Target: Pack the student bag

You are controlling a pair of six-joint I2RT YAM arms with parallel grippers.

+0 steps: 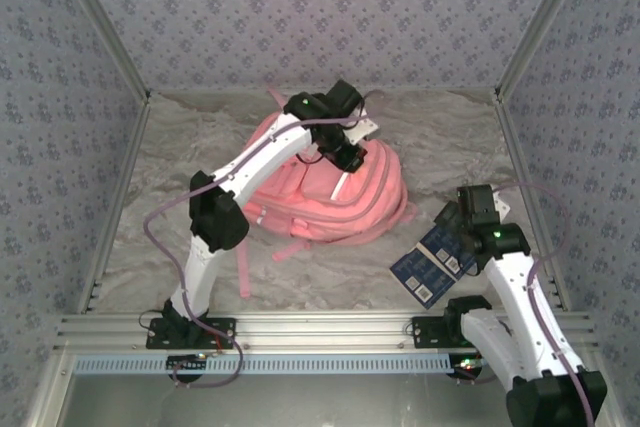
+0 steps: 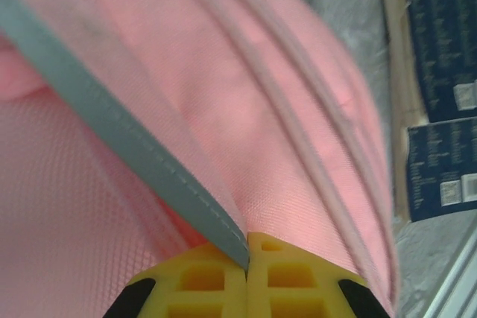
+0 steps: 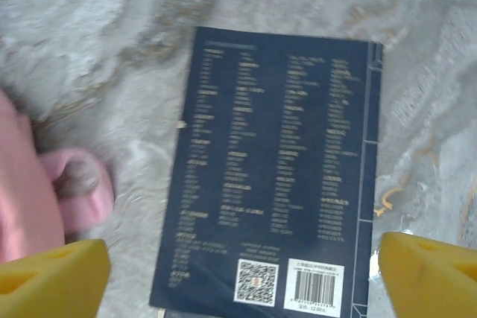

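The student bag, a big soft pink backpack, lies in the middle of the table. My left gripper sits at its upper right part. In the left wrist view its yellow fingers are shut on a fold of the bag's pink fabric with a grey-white trim strip. My right gripper hovers over a dark blue book lying back cover up, with a QR code and barcode. Its yellow fingers stand wide open on either side of the book, holding nothing.
Two dark blue books lie side by side right of the bag, near the right arm. A pink strap end rests just left of the book. Another strap trails toward the front rail. Patterned walls enclose the table.
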